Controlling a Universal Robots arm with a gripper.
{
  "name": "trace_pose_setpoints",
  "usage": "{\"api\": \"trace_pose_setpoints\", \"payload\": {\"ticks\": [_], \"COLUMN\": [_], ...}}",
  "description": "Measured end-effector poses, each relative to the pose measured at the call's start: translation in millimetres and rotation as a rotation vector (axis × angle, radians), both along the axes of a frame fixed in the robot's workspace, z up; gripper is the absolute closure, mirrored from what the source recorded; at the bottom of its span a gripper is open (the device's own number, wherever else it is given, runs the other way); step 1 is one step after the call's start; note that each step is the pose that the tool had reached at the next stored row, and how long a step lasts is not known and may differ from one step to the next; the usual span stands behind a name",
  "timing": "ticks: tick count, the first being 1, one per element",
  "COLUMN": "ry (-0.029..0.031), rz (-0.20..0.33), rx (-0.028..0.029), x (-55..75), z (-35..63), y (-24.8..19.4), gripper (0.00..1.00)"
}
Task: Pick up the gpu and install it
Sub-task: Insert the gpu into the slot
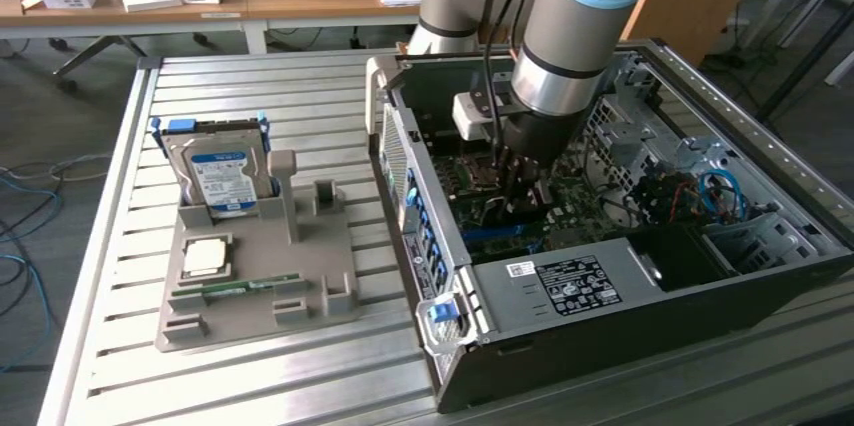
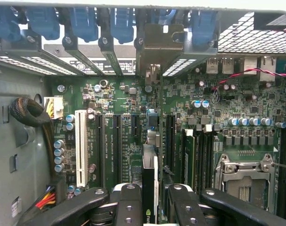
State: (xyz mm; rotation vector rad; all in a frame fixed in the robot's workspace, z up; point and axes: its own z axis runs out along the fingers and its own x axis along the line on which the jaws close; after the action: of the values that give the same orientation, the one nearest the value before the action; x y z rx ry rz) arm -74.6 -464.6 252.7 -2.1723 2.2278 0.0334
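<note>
Above the motherboard (image 2: 128,122) slots, the gripper (image 2: 150,209) clasps the gpu (image 2: 150,176) edge-on; seating it well likely needs the card square to its slot and pressed evenly.

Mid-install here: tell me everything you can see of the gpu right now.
The gpu is a thin dark card seen edge-on, with a green logo on its near edge and a dull grey metal bracket at its far end, by the rear wall of the case. It stands on edge over the green motherboard, in line with its black slots. The tool grips it from both sides. Whether it is seated I cannot tell.
</note>
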Motion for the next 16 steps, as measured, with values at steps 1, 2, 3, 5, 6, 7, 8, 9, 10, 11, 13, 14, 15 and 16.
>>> {"api": "trace_pose_setpoints", "payload": {"ticks": [1, 2, 3, 5, 6, 7, 8, 9, 10, 11, 13, 14, 15, 16], "ry": [0.0, -0.0001, -0.0001, -0.0001, -0.0001, -0.0001, -0.0004, -0.0002, -0.0002, -0.0001, -0.0001, -0.0002, -0.0002, -0.0002], "rz": [-0.001, -0.001, -0.001, -0.001, -0.002, -0.002, -0.002, -0.002, -0.001, -0.002, -0.001, -0.002, -0.002, -0.002], "rx": [0.0, 0.0001, 0.0002, 0.0001, 0.0002, 0.0002, 0.0007, 0.0004, 0.0002, 0.0001, 0.0002, 0.0002, 0.0004, 0.0006], "x": [0.0, 0.0, -0.1, -0.4, -0.4, -0.4, -0.4, -0.4, -0.4, -0.5, -0.4, -0.4, -0.4, -0.4], "z": [0.0, -0.1, -0.3, -0.5, -0.5, -0.7, -1.4, -1.7, -1.7, -1.6, -1.8, -1.8, -2.0, -2.3], "y": [0.0, 0.0, 0.0, 0.0, 0.0, 0.0, 0.1, 0.1, 0.0, 0.0, 0.0, 0.0, 0.0, 0.0], "gripper": [0.74, 0.74, 0.74, 0.74, 0.74, 0.74, 0.74, 0.74, 0.74, 0.74, 0.74, 0.74, 0.74, 0.74]}}
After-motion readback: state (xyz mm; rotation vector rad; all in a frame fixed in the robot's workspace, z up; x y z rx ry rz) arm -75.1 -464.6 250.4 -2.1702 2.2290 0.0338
